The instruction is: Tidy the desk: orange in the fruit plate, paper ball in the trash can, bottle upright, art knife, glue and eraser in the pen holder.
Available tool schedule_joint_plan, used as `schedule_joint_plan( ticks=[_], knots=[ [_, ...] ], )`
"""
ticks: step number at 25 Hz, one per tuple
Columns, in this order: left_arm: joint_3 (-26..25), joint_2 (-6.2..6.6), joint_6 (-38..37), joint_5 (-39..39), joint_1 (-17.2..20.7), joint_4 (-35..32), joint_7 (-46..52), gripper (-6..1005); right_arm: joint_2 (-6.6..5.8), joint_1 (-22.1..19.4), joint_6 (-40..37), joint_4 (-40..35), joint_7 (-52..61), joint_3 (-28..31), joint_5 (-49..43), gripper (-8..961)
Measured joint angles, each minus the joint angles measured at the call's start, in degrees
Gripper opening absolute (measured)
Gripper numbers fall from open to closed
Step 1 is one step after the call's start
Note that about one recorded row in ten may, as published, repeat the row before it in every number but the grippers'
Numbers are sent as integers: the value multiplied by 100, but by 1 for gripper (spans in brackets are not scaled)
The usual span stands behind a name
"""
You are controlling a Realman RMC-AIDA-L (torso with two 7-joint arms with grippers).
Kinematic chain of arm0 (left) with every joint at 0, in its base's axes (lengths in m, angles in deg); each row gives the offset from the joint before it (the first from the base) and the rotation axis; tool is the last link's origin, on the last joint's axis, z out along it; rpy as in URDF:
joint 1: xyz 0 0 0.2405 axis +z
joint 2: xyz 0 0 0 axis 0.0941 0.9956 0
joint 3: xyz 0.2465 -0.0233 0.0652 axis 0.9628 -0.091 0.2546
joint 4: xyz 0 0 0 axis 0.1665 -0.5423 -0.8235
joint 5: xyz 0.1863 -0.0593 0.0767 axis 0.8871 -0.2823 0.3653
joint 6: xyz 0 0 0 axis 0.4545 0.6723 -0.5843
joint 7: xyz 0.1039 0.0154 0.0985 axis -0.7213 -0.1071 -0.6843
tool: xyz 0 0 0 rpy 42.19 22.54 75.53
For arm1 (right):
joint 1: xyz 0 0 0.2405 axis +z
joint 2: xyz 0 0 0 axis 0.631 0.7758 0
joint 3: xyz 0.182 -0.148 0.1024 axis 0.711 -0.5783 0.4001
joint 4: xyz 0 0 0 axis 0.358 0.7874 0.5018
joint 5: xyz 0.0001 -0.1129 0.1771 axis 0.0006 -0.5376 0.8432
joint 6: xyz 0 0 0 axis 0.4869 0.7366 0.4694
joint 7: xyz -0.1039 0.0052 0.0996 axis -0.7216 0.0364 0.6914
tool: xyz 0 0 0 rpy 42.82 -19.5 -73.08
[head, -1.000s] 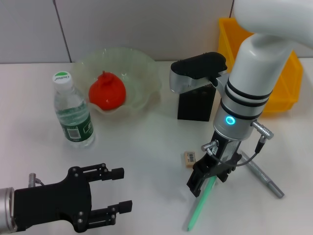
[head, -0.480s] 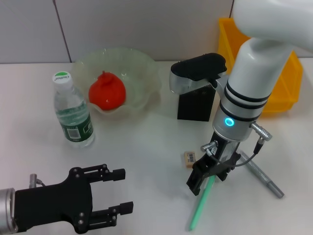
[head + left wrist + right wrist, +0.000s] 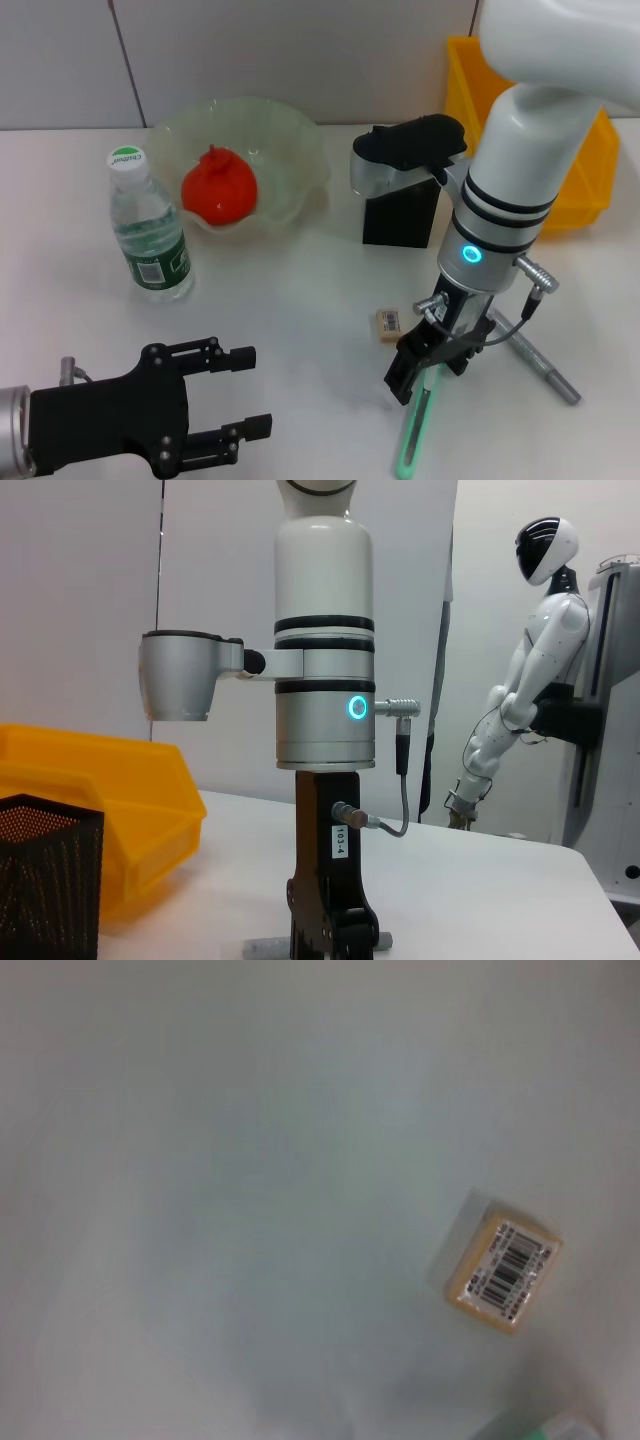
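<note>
Head view. The pen holder (image 3: 400,215) serves as landmark. The fruit plate (image 3: 290,140) stands to its left with the orange (image 3: 219,186) inside; farther left, the bottle (image 3: 148,233) stands upright on the desk (image 3: 290,300). The trash can (image 3: 580,195) lies to the right of the pen holder, partly hidden by the right arm. In front of the pen holder the eraser (image 3: 389,323) lies flat on the desk. Just beside the eraser, on its right, the right gripper (image 3: 425,368) points down with its jaws open over a green stick-shaped item (image 3: 412,430), whose lower end slants toward the near edge. A grey pen-like tool (image 3: 540,365) lies on the desk right of that gripper. The left gripper (image 3: 235,395) hovers well in front and left of the pen holder, jaws wide apart and holding nothing.

Left wrist view. The pen holder (image 3: 45,885) appears beside the trash can (image 3: 110,810); the right arm descends onto the desk farther along, a white humanoid robot (image 3: 520,690) behind it.

Right wrist view. The eraser (image 3: 503,1272) lies barcode-up on the desk (image 3: 220,1180); a green tip (image 3: 545,1428) shows near it.
</note>
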Motion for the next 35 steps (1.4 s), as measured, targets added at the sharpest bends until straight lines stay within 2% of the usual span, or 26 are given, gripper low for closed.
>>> schedule_joint_plan(
  ticks=[35],
  knots=[
    [15,-9,-38,4,15,0,-51,674,-1,16,-2,-1,-5,-169,63,822]
  ],
)
